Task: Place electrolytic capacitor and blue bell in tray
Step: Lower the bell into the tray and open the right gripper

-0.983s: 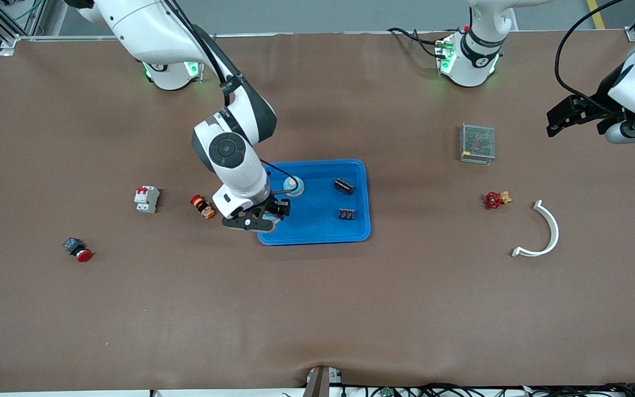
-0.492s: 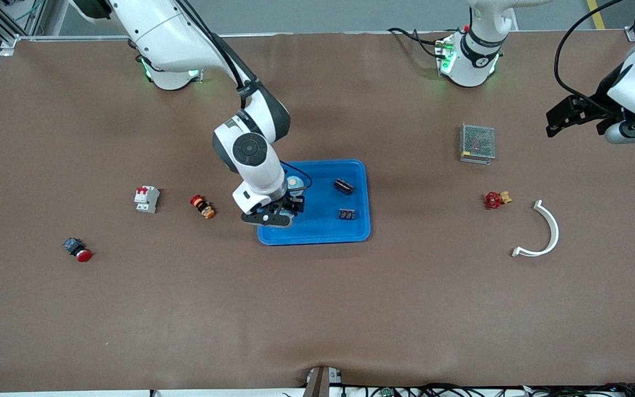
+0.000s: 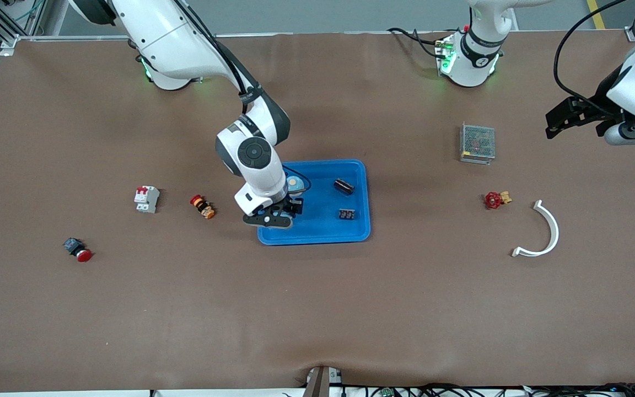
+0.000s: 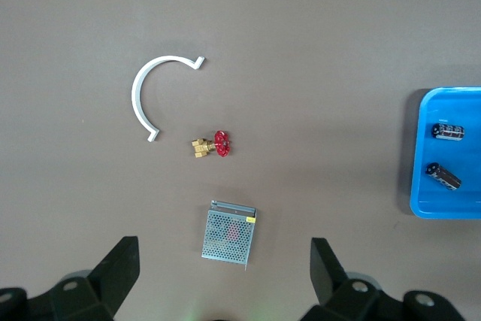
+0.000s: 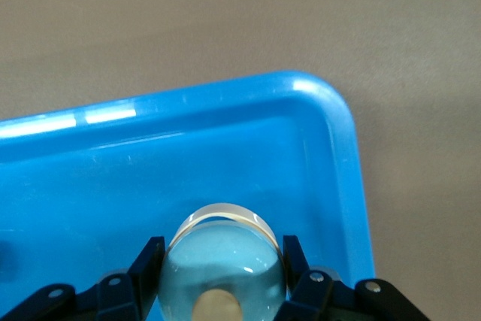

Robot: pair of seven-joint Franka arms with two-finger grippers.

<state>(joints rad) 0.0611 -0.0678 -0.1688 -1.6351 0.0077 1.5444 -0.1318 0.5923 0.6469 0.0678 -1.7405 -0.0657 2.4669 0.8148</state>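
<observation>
The bright-blue tray (image 3: 320,229) lies mid-table. The pale-blue bell (image 5: 224,249), a dome with a tan button, is held above the tray near a corner. My right gripper (image 5: 222,252) is shut on it, one finger touching each side. In the front view the right gripper (image 3: 284,212) is over the tray's end toward the right arm, and the bell (image 3: 295,181) shows just past the hand. A black cylindrical capacitor (image 3: 343,186) lies in the tray. My left gripper (image 3: 552,125) waits open and empty, up over the left arm's end of the table.
A small black component (image 3: 346,213) also lies in the tray. A metal mesh box (image 3: 477,143), a red valve (image 3: 495,199) and a white curved bracket (image 3: 543,231) lie toward the left arm's end. A breaker (image 3: 146,199), an orange button (image 3: 202,206) and a red button (image 3: 78,249) lie toward the right arm's end.
My right gripper has lowered the bell toward the tray, shifting slightly toward the left arm's end. The left arm has not moved.
</observation>
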